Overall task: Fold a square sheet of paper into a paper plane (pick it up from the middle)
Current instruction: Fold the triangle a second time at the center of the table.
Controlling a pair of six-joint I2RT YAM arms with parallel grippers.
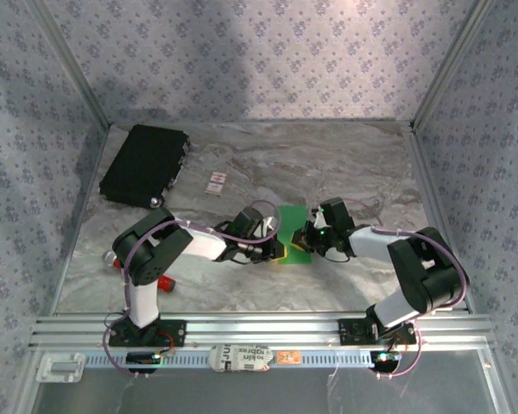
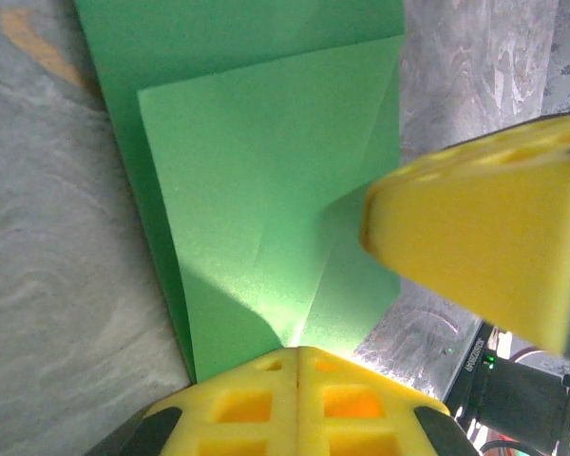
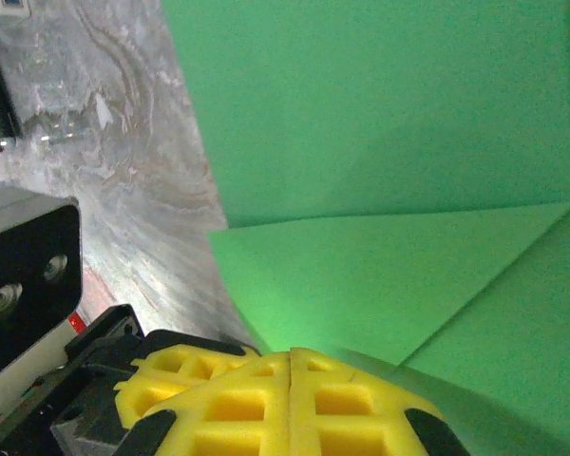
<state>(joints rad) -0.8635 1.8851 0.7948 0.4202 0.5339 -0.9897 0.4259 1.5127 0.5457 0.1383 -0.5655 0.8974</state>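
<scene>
Folding is taking place on the table [image 1: 354, 164] from above, the square sheet of paper [image 1: 292, 224] lying between left hand [image 1: 279, 247] and right hand [image 1: 310, 237]; each wrist view is showing its hand clenched on a folded flap, likely needing pressing flat next.

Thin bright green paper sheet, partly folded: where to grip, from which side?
The thin bright green paper sheet lies mostly flat, so pinch an edge, coming in low from the side. The left gripper and right gripper are each shut on an edge that way.

Print on the rail label [image 1: 242, 356] seems illegible.
</scene>
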